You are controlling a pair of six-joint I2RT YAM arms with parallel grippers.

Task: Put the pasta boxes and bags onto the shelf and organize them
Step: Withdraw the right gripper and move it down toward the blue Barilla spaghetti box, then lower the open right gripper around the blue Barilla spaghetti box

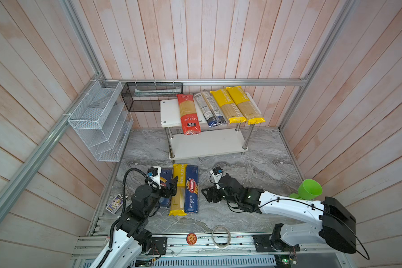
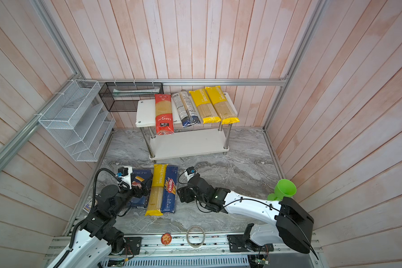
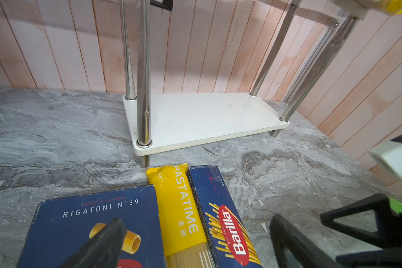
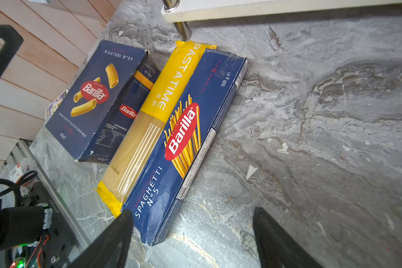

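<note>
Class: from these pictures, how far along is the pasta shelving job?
Done: the red bag, clear bag and two yellow bags lie on the shelf's top board. In hand: nothing; left gripper and right gripper are open and empty. Left: rigatoni box, third yellow bag and spaghetti box lie on the table; the lower board is bare.

White arm shells (image 1: 288,206), black joints (image 1: 144,192), black right tool (image 4: 192,211), black cables (image 1: 125,185), possibly a green light (image 1: 249,196).

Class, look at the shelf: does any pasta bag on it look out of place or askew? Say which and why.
The red bag on the top board of the shelf juts well past the front edge, its end hanging unsupported.
</note>
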